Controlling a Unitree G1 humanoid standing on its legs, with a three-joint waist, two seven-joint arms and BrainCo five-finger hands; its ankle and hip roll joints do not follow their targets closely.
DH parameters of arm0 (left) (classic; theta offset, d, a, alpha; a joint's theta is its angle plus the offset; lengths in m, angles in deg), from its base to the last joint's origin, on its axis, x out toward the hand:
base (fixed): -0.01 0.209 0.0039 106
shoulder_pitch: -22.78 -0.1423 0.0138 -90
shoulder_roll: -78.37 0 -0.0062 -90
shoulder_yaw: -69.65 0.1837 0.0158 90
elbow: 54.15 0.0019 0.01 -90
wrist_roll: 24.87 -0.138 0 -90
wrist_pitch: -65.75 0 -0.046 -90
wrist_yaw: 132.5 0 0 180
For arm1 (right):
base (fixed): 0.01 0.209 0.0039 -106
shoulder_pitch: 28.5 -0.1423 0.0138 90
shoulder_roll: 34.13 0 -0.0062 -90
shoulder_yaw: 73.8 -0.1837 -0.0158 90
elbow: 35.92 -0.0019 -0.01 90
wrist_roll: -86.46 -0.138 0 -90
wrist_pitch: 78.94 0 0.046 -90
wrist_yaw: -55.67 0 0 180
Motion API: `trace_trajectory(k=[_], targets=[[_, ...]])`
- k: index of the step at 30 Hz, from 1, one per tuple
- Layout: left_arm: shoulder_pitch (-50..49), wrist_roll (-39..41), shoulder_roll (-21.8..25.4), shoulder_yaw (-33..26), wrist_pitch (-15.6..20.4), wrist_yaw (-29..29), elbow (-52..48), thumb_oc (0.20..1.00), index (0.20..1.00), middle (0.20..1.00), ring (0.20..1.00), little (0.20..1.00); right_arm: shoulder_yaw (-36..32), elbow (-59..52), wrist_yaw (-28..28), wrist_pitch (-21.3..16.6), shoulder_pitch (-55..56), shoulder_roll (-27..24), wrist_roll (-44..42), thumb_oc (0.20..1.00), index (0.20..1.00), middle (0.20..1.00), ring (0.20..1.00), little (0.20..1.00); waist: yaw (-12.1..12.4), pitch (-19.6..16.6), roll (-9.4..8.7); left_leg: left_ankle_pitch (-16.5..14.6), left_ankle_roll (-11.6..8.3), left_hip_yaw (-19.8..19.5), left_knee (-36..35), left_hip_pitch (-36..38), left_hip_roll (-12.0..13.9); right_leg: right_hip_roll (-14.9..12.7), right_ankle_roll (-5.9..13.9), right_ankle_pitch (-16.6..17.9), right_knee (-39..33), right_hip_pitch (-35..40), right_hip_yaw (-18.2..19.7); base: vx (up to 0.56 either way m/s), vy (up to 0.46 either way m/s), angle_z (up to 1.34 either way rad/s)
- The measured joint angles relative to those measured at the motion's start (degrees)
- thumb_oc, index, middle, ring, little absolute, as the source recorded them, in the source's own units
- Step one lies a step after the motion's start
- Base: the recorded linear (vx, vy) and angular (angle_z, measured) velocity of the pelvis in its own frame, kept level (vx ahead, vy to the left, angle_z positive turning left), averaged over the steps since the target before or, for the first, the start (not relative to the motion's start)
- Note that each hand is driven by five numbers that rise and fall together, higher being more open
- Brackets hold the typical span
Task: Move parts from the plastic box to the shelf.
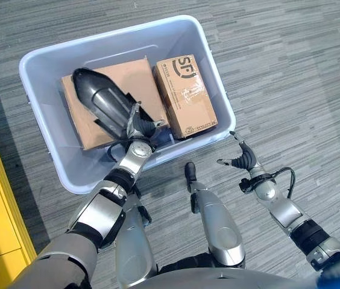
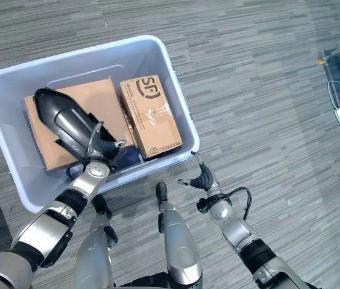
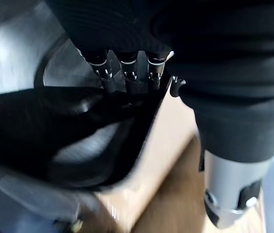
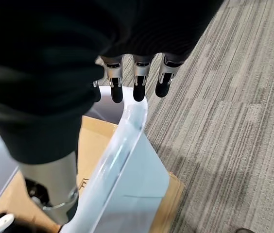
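Left fingers (image 3: 127, 80): open on black part (image 1: 100, 99), inside box (image 1: 212, 78).
Right fingers (image 4: 137, 90): relaxed, empty, just above box rim.
Cartons (image 1: 185, 96): under and beside part.

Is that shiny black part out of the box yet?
Not yet: the black part lies on cardboard inside the plastic box, left hand on it.
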Motion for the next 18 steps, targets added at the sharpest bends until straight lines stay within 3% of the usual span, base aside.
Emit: trace_trajectory(k=[4, 10, 18], targets=[[0.10, -3.99, -0.24, 4.40, 0.04, 2.46, -0.04, 1.000, 1.000, 1.000, 1.000, 1.000, 0.00, 0.03, -0.66, -0.60, 0.16, -0.14, 0.05, 1.000, 1.000, 1.000, 1.000, 1.000, -1.27, 0.17, 0.29, 0.08, 0.13, 0.19, 0.00, 0.12, -0.41, -0.35, 0.15, -0.13, 0.57, -0.39, 0.59, -0.01, 0.063, -0.04], [0.06, -7.88, -1.10, 5.81, 0.78, 3.38, -0.04, 1.000, 1.000, 1.000, 1.000, 1.000, 0.00, 0.06, -0.66, -1.37, 0.23, -0.51, 0.13, 1.000, 1.000, 1.000, 1.000, 1.000, -1.23, 1.03, 1.92, 0.27, 0.37, 0.80, -0.01, 0.12, -0.61, -0.58, 0.21, -0.32, 1.96, -1.45, 1.33, -0.01, 0.026, -0.04], [0.05, -16.16, -0.51, 6.80, 2.96, -0.48, -0.32, 1.000, 1.000, 1.000, 1.000, 1.000, 0.06, 0.16, -0.58, -3.61, 0.39, -3.04, 0.23, 1.000, 1.000, 1.000, 1.000, 1.000, -0.80, 1.33, 3.91, 0.71, 0.55, 0.72, -0.02, 0.22, -0.63, -0.68, -0.10, -1.03, 3.78, -2.05, 1.28, 0.00, 0.000, 0.01]])
